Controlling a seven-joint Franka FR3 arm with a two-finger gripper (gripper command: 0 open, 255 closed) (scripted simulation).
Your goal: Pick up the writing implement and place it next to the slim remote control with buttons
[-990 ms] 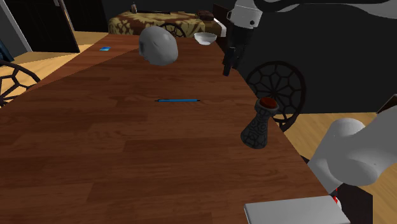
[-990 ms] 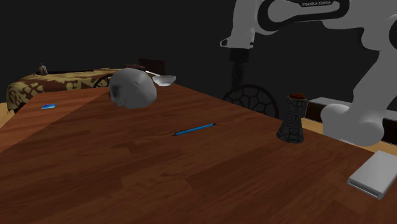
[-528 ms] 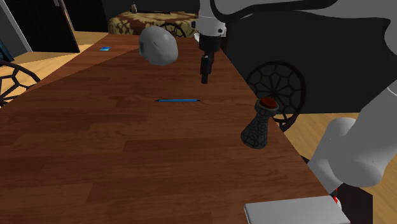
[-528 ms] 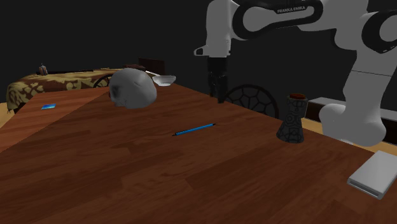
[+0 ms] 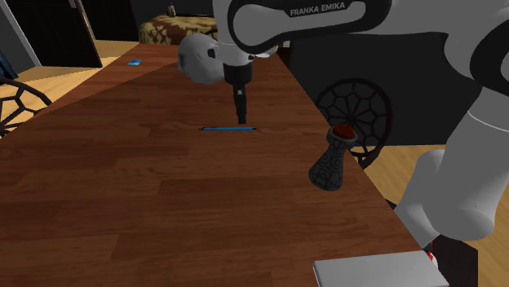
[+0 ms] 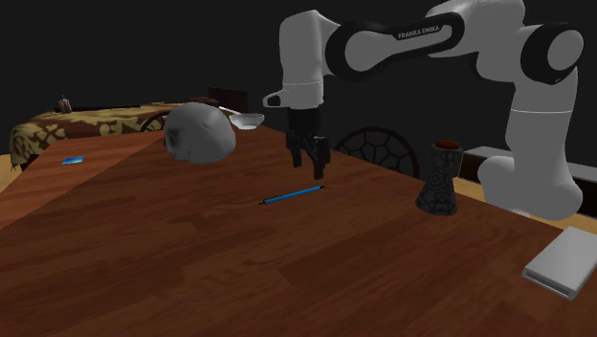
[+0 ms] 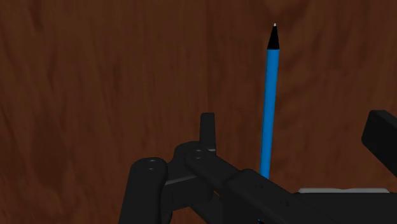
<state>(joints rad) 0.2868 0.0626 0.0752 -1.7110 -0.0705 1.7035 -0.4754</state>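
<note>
We find the black gripper (image 5: 240, 115) (image 6: 308, 168) (image 7: 294, 125) pointing straight down, its two fingers spread wide and holding nothing. It hangs just above one end of the blue pen (image 5: 228, 129) (image 6: 294, 195) (image 7: 271, 95). The pen lies flat on the dark wooden table (image 5: 122, 204), and the wrist view shows it running between the fingers, clasped by neither. Behind the gripper sits a grey skull-shaped object (image 5: 202, 57) (image 6: 199, 132). A dark patterned goblet (image 5: 333, 159) (image 6: 442, 177) stands near the table edge on the shoulder view's right, and a small blue item (image 5: 134, 62) lies at the far side
</note>
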